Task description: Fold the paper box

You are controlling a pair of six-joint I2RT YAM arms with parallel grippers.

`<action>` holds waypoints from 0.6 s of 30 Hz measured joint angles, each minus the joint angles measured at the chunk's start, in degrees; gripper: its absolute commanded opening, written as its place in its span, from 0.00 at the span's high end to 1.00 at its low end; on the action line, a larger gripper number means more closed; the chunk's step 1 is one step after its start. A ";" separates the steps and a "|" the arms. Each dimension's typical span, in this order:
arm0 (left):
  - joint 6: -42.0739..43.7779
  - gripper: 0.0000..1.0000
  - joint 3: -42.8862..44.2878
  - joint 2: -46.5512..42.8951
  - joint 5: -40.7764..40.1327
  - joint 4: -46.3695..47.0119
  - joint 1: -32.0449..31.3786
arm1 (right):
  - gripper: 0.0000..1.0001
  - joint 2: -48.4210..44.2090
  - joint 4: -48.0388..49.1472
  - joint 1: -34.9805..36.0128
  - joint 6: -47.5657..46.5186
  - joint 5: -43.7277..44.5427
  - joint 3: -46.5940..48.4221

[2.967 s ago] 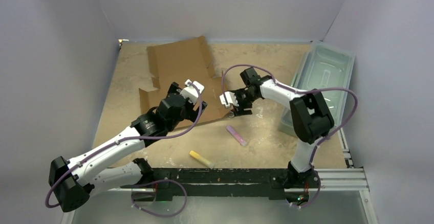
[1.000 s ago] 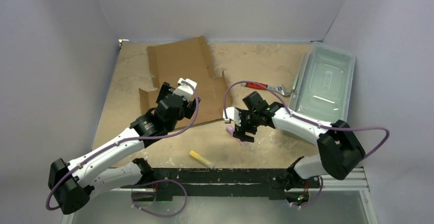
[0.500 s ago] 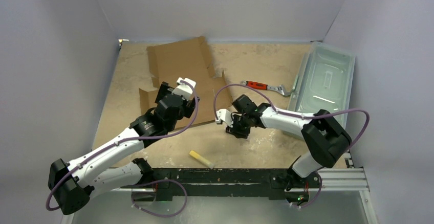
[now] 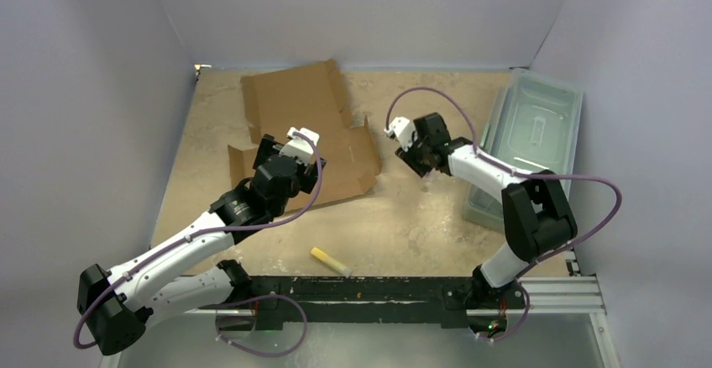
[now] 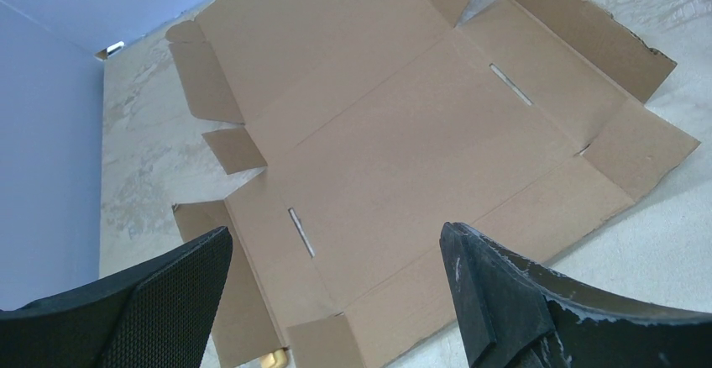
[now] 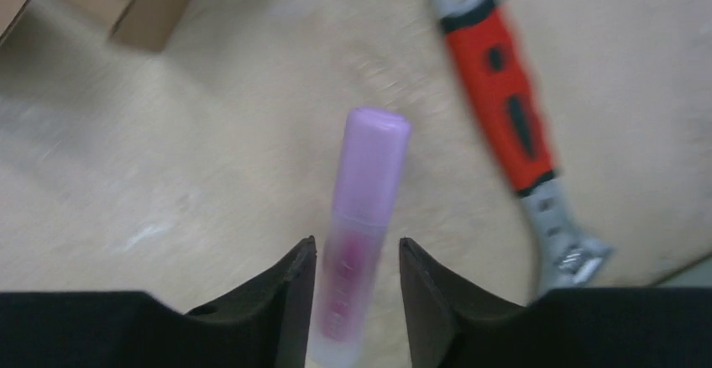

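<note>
Only the right wrist view is showing the right jaws letting go of a purple marker [image 6: 367, 183]. The left jaws are hanging open over the paper box [image 5: 403, 158], flat on the counter [image 4: 420, 217].

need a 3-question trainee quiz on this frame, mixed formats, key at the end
1. True or false: the left gripper is shut on the paper box.
2. In the right wrist view, what lies on the table beneath the right gripper? A) a red-handled wrench B) a screwdriver C) scissors
3. Short answer: what is the right gripper letting go of?
Key: 1 false, it is open above the box. 2 A. 3 a purple marker.
</note>
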 measured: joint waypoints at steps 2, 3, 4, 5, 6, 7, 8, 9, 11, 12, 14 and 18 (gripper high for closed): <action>0.00 0.06 0.00 0.00 0.00 0.00 0.00 | 0.36 1.55 0.39 -1.77 -0.09 0.70 4.61; 0.00 0.06 0.00 0.00 0.00 0.00 0.00 | 0.34 1.88 0.59 -2.21 0.00 0.44 6.01; 0.00 0.06 0.00 0.00 0.00 0.00 0.00 | 0.33 1.97 0.44 -2.64 -0.50 -0.28 7.54; 0.00 0.06 0.00 0.00 0.00 0.00 0.00 | 0.32 1.84 0.00 -2.84 -1.09 -1.33 8.74; 0.00 0.06 0.00 -0.02 -0.02 0.00 0.00 | 0.32 1.40 -0.74 -2.89 -1.77 -3.39 9.62; 0.00 0.06 0.00 -0.02 0.00 0.00 0.00 | 0.32 0.94 -1.40 -2.84 -2.25 -5.29 10.01; 0.00 0.06 0.00 -0.07 0.00 0.00 0.00 | 0.32 0.20 -2.43 -2.75 -3.10 -8.31 10.21; 0.00 0.06 0.00 -0.09 0.00 0.00 0.00 | 0.32 -0.61 -3.80 -2.56 -4.20 -11.67 10.21; 0.00 0.06 0.00 -0.22 0.00 0.02 0.04 | 0.32 -2.34 -7.04 -1.18 -7.34 -18.64 9.79; 0.00 0.06 0.00 -0.26 -0.04 0.02 0.11 | 0.32 -3.52 -8.33 0.61 -9.51 -21.84 8.90; 0.00 0.06 0.00 -0.28 -0.57 0.04 0.37 | 0.33 -6.32 -10.14 6.84 -13.75 -27.80 5.68; -0.13 0.06 -0.33 -0.59 -6.62 0.68 1.01 | 0.35 -7.19 -11.61 20.61 -17.57 -34.84 0.66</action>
